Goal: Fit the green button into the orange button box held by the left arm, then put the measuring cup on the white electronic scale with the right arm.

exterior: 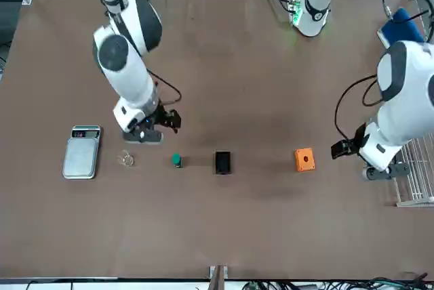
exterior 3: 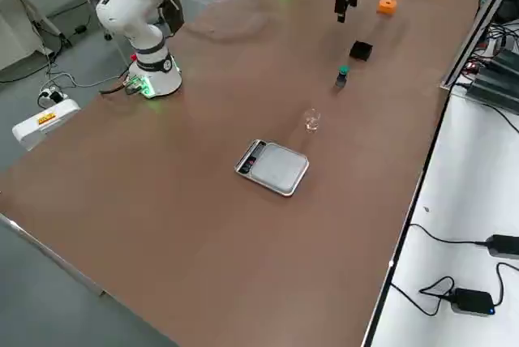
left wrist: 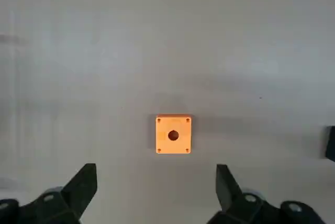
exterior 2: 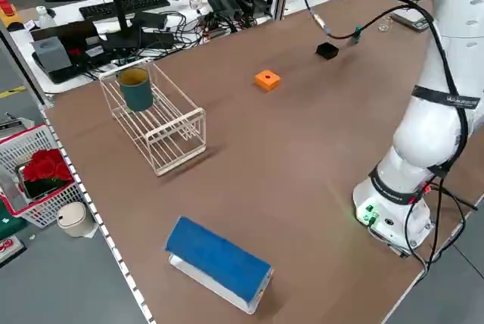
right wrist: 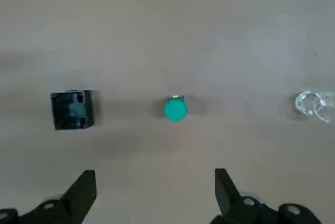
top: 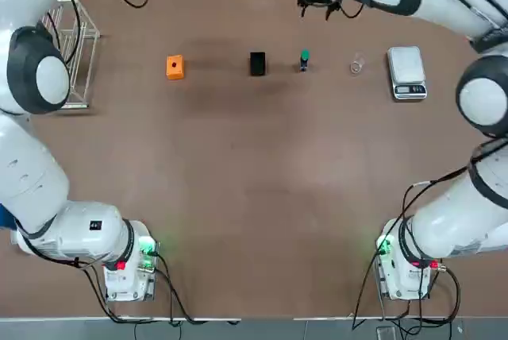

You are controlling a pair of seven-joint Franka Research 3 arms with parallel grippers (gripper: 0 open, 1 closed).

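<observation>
Two open grippers, right gripper (right wrist: 155, 195) above green button (right wrist: 175, 109), left gripper (left wrist: 156, 190) above orange button box (left wrist: 173, 134)

Overhead, front, sides, wrists; shared table (top: 254, 197)

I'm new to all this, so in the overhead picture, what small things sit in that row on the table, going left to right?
orange button box → black block → green button → clear measuring cup → white electronic scale
</observation>
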